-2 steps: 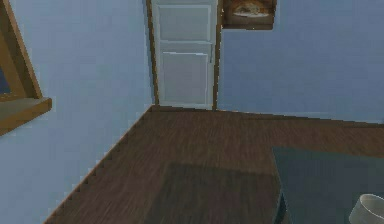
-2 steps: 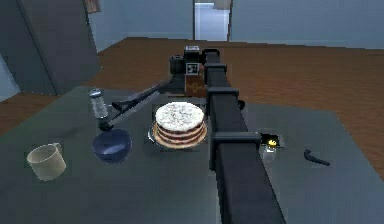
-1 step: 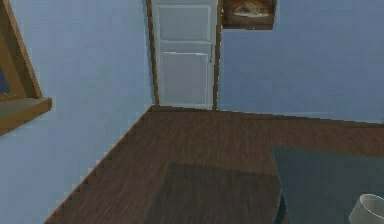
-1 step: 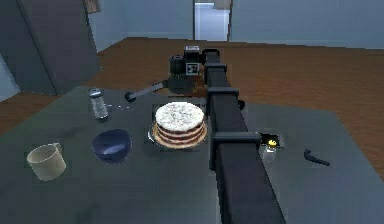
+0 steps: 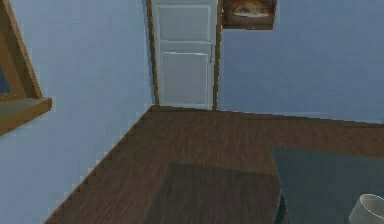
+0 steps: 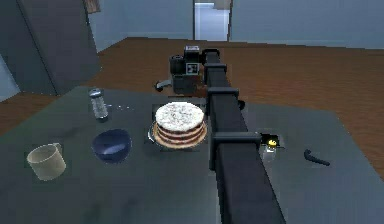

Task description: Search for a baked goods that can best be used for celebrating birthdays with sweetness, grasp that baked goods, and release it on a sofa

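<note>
While the search appears complete, the cake (image 6: 180, 122) stands ungrasped on the dark tabletop (image 6: 330, 195), just beside the arm (image 6: 235, 150). Claw (image 6: 165, 84) nearby: grip and load cannot be told. Outstanding: grasp, sofa delivery.

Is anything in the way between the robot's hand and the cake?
Nothing visible. Only bare tabletop lies between the hand and the cake; the shaker and blue bowl stand off to one side.
</note>
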{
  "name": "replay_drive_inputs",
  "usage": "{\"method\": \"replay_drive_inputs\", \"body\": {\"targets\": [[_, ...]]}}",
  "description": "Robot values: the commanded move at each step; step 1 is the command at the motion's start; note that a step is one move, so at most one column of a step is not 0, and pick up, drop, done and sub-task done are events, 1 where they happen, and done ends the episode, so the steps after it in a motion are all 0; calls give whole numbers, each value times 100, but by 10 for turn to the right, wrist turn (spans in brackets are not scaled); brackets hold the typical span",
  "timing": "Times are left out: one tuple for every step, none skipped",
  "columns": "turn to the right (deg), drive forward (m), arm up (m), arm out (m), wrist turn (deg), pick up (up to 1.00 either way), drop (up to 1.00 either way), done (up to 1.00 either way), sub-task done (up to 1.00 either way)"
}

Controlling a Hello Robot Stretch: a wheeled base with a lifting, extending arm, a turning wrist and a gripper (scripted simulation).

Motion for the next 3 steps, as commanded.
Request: {"method": "replay_drive_inputs", "body": {"targets": [[0, 0, -30, 0, 0, 0, 0, 0, 0], [0, 0, 0, 0, 0, 100, 0, 0, 0], [0, 0, 10, 0, 0, 0, 0, 0, 0]]}}
